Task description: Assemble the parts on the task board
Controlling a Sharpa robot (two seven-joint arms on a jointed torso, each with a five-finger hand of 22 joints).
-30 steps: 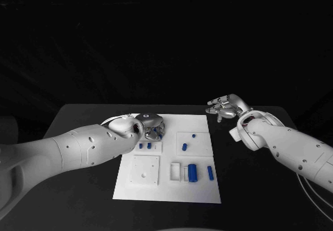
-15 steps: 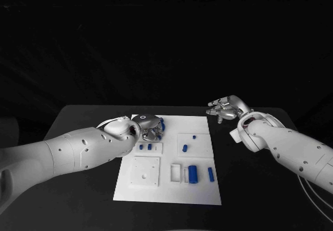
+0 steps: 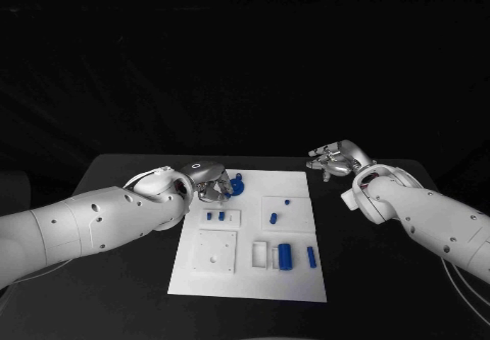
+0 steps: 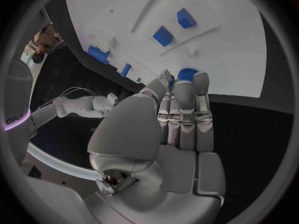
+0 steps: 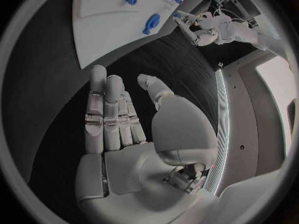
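Your left hand (image 3: 209, 185) pinches a blue part (image 3: 237, 187) at its fingertips, right hand (image 3: 334, 161) open and empty — a thin grip, so it could slip onto the task board (image 3: 248, 283).

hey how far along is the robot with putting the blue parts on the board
Early. Two small blue pieces stand in the upper-left block. The left hand holds a blue part above the task board. Larger blue parts still lie loose; the right hand waits open.

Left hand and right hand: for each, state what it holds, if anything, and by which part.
The left hand holds a blue part at its fingertips; which part of it cannot be told. The right hand holds nothing.
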